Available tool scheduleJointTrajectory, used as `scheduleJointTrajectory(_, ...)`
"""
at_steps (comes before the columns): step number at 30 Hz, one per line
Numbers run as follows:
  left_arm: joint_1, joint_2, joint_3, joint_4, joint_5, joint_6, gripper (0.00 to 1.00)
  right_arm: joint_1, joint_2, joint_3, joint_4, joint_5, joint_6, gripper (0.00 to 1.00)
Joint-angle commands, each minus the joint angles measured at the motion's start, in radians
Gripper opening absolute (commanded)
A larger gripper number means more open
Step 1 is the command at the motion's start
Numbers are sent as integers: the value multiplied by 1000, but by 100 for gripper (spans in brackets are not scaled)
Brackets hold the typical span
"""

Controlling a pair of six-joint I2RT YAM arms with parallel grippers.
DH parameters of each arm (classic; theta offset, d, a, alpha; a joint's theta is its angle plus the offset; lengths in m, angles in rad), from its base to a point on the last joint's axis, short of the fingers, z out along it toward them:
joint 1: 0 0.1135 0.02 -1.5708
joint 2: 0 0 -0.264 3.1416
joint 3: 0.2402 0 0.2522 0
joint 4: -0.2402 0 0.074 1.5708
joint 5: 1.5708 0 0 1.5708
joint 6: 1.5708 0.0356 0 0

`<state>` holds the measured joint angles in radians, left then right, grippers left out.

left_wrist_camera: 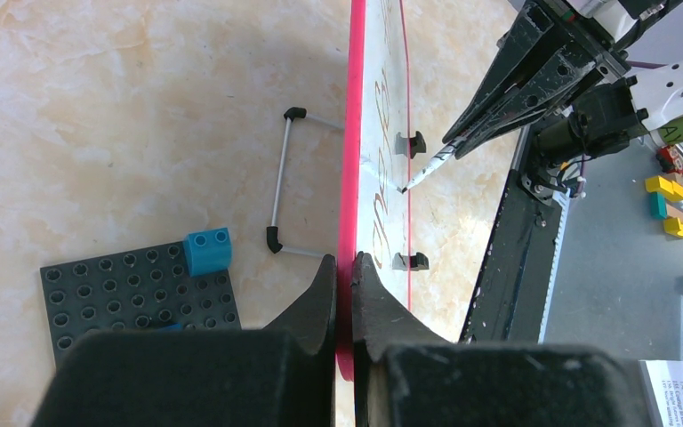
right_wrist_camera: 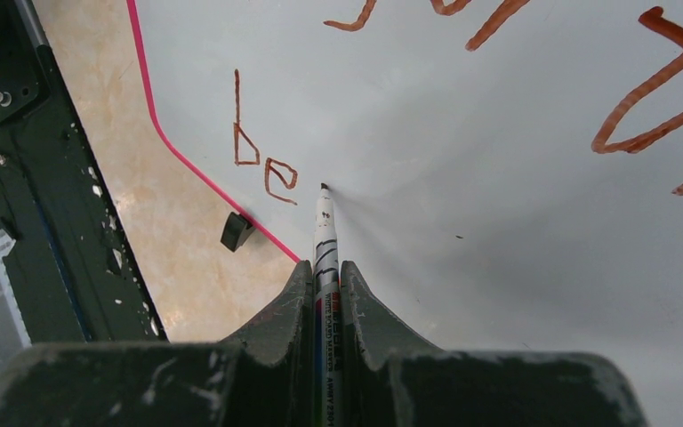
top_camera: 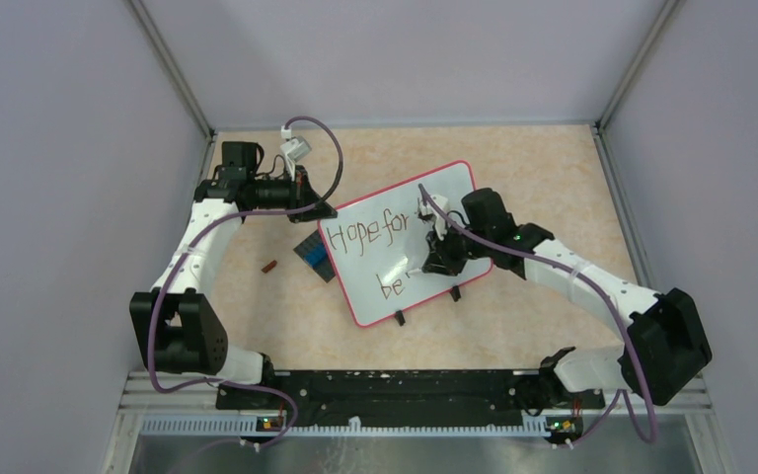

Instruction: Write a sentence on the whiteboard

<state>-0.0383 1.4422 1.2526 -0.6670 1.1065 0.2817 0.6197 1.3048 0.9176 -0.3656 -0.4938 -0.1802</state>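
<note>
Whiteboard (top_camera: 370, 272) near mid-tabletop, propped on small black feet, angled toward right arm. Left tool (left_wrist_camera: 344, 267) pinched shut on pink top frame, steadying. Right tool (right_wrist_camera: 325, 271) clamped on marker (right_wrist_camera: 325, 231), tip at the surface just right of "be". Sentence (top_camera: 365, 237) unfinished: "Hope for" plainly legible, word after it hidden behind arm. Risks: heavy tip pressure rocking or twisting board in the thin pinch, skewing strokes; tip lifting, leaving gaps; right wrist brushing fresh ink above; second line crowding lower frame.
</note>
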Motion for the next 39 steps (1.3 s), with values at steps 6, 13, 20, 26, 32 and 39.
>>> scheduleJointTrajectory(6, -20, -4, -26, -33, -91, 43, 0, 40, 38, 40, 57, 33, -13, 0)
scheduleJointTrajectory(13, -20, -5, -28, -31, -89, 43, 0, 41, 26, 18, 39, 52, -30, 0)
scheduleJointTrajectory(20, -20, -2, -25, -32, -91, 42, 0, 38, -6, -8, 20, 77, -46, 0)
scheduleJointTrajectory(26, -20, 1, -17, -31, -91, 39, 0, 19, -22, -19, 8, 80, -57, 0)
scheduleJointTrajectory(32, -21, 4, -15, -31, -90, 37, 0, 5, -32, -27, -8, 79, -70, 0)
scheduleJointTrajectory(39, -21, 6, -14, -31, -91, 36, 0, 4, -33, -33, -14, 74, -78, 0)
